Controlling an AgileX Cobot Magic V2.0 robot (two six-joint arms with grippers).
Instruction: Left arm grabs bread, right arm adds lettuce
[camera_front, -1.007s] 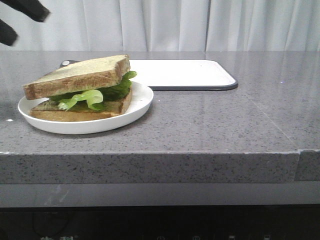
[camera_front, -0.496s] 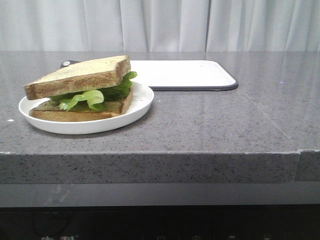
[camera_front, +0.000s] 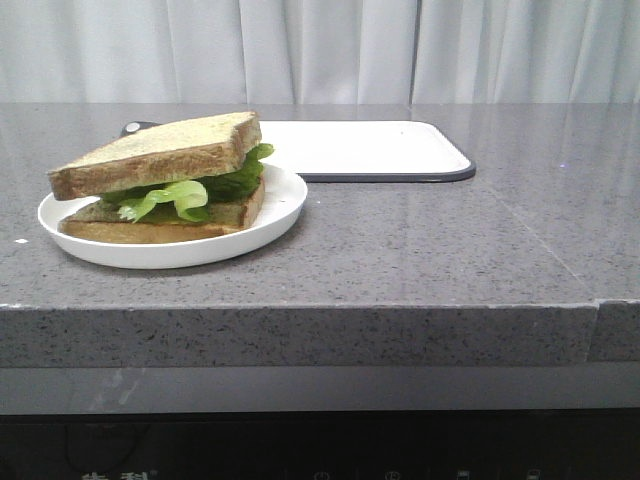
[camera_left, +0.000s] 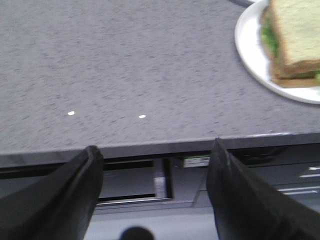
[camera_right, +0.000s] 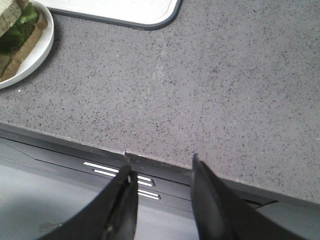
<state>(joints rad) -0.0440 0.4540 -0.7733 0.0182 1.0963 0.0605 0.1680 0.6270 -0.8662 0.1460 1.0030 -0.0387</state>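
The thick toasted bread (camera_front: 160, 152) lies tilted atop green ruffled lettuce (camera_front: 190, 190), which rests on a thinner slice.

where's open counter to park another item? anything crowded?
Free: the grey counter right of the white plate and in front of the white tray, out to the front edge. Also the tray's own bare surface. Crowded: the plate, filled by the sandwich, bread over lettuce. Both grippers hang off the front edge.

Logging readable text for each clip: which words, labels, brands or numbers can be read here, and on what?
None can be read.
Green-and-white label under the counter edge, left wrist view: too blurred.
Pale marks on the dark panel below the counter, front view: cut off, unreadable.
Plate, bread, tray: no print.
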